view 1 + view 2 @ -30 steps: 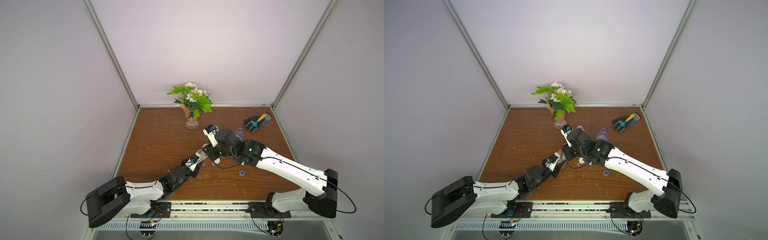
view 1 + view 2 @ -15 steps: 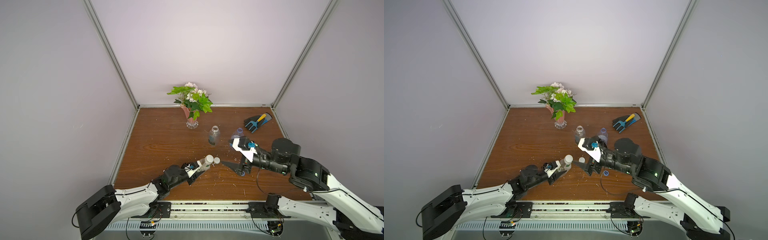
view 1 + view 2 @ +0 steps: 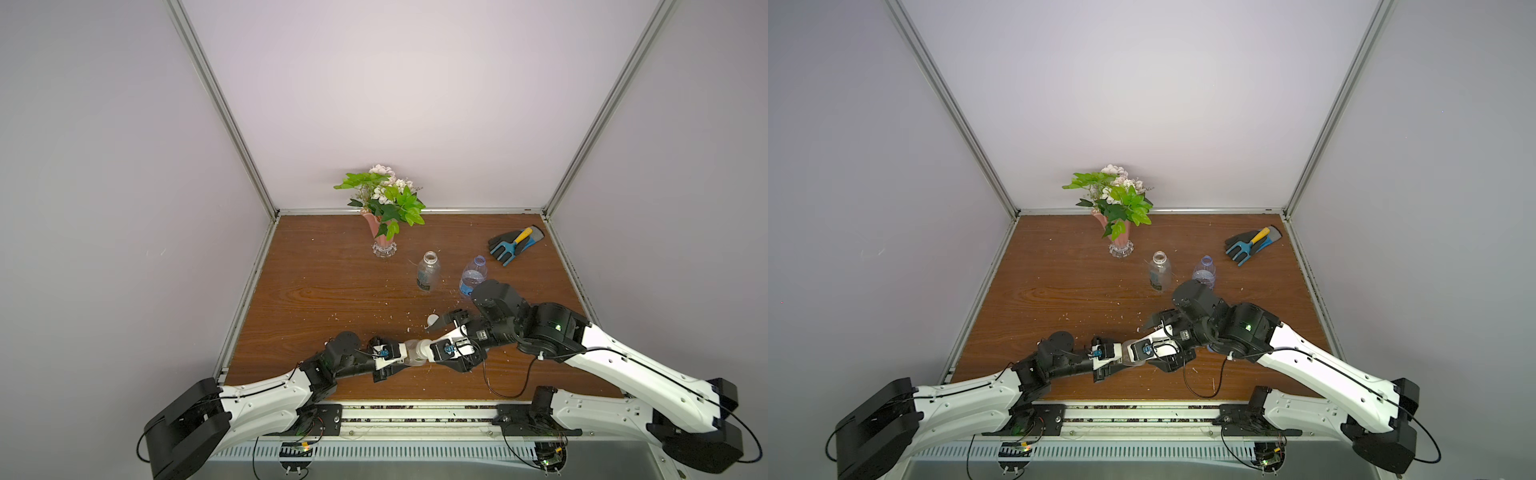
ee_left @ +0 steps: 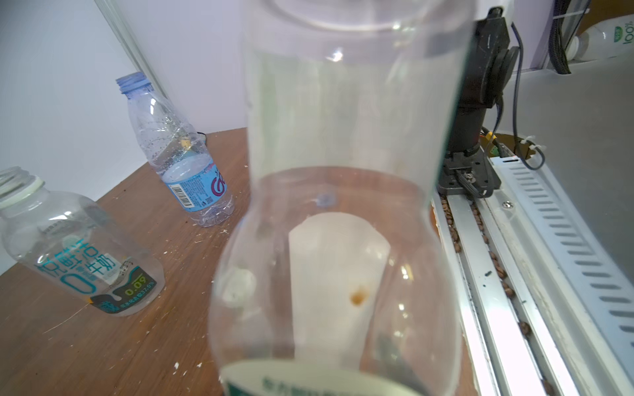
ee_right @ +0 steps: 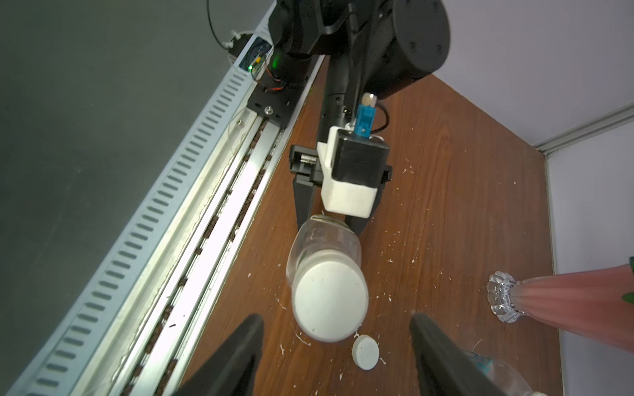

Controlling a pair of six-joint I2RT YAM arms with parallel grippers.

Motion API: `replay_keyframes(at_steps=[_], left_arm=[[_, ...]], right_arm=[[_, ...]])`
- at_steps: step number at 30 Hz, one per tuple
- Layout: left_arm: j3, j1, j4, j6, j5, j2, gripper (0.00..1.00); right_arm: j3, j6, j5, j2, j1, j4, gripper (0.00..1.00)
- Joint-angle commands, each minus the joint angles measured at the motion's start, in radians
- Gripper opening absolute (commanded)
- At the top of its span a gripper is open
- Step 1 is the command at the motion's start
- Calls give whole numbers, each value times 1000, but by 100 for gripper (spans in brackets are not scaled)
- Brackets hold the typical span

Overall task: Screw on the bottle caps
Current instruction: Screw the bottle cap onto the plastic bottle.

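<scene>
My left gripper (image 3: 400, 358) (image 5: 329, 228) is shut on the base of a clear bottle (image 3: 412, 353) (image 3: 1128, 348) (image 5: 326, 245), held level just above the table near its front edge. This bottle (image 4: 343, 130) fills the left wrist view. A white cap (image 3: 424, 346) (image 5: 330, 301) sits on its neck. My right gripper (image 3: 432, 345) (image 5: 334, 319) is open, its fingers (image 5: 240, 356) standing wide on either side of that cap with gaps. A loose white cap (image 3: 433, 331) (image 5: 366, 352) lies on the table beside it. Two uncapped bottles stand further back: a dark-labelled one (image 3: 428, 274) (image 3: 1160, 274) (image 4: 79, 253) and a blue-labelled one (image 3: 471, 276) (image 3: 1204, 272) (image 4: 178, 154).
A pink flower vase (image 3: 384, 241) (image 3: 1121, 241) (image 5: 549, 295) stands at the back. A glove with a small garden fork (image 3: 515, 245) (image 3: 1252, 245) lies at the back right. The metal rail (image 5: 206, 205) (image 4: 514, 240) runs along the table's front edge. White crumbs are scattered on the wood.
My right gripper opened and drew back to the right, then returned around the capped neck. My left arm lowered the bottle toward the front edge and turned it level.
</scene>
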Motion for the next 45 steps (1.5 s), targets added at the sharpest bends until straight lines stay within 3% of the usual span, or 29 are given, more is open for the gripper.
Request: replay_keyframes(at_steps=[1, 11, 20, 25, 36, 41, 45], left_arm=[[14, 10, -18, 25, 43, 12, 44], [11, 9, -20, 34, 36, 13, 44], [11, 10, -21, 34, 24, 4, 44], [9, 9, -23, 34, 24, 0, 44], [8, 9, -23, 30, 21, -14, 45], [3, 9, -12, 25, 7, -38, 45], [-18, 9, 20, 17, -30, -73, 44]], right_arm=[[72, -98, -3, 9, 18, -56, 70], [153, -90, 249, 139, 131, -151, 68], [160, -78, 362, 165, 204, -161, 59], [145, -70, 386, 164, 225, -142, 50], [104, -43, 432, 169, 238, -119, 39], [76, 25, 438, 171, 239, -92, 31], [69, 124, 436, 182, 240, -86, 19]])
